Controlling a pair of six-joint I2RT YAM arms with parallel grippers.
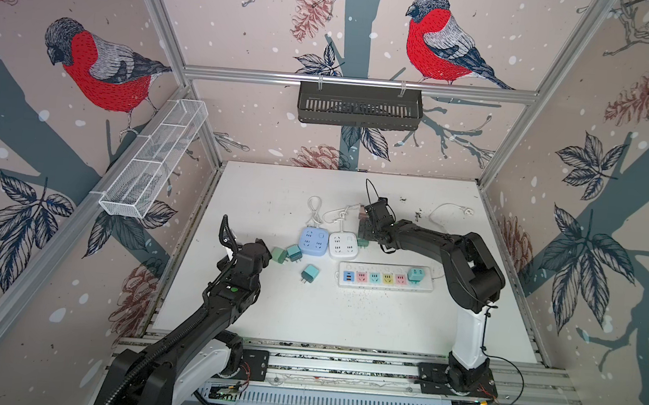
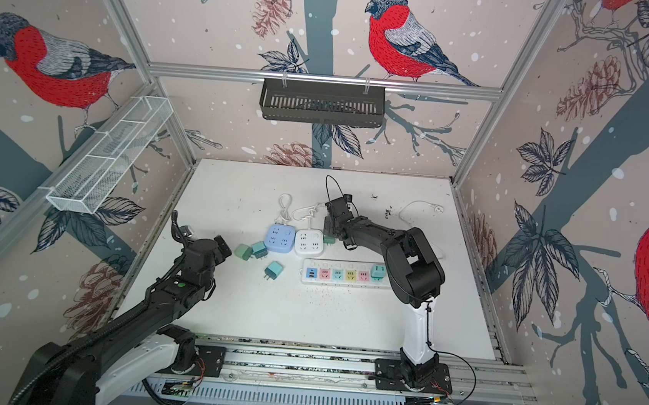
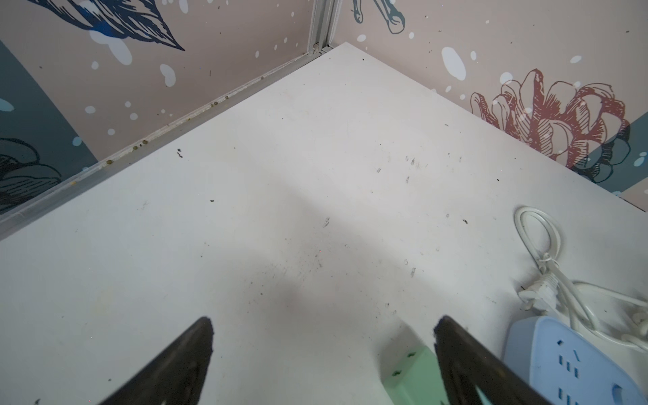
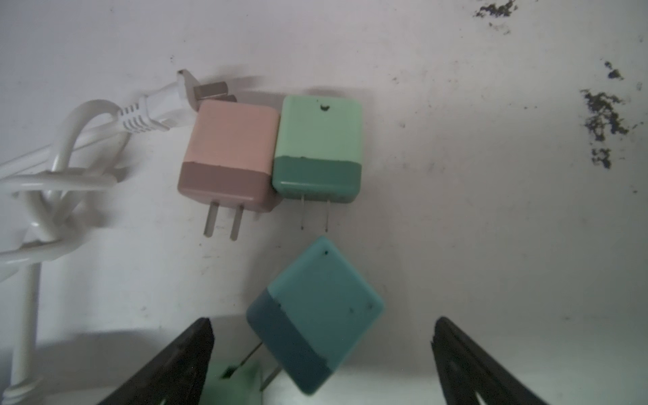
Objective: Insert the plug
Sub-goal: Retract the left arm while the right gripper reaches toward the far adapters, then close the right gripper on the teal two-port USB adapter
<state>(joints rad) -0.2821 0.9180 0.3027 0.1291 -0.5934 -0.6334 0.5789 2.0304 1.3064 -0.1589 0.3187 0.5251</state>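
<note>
Presently, for pick-up, the right claw (image 4: 322,321), jaws apart like the left claw (image 3: 323,319), is being poised over the teal plug adapter (image 4: 326,291), awaiting square clamping.

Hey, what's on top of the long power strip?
One teal adapter stands in the power strip, end socket by the right arm; other sockets look bare. Its prongs are hidden.
</note>
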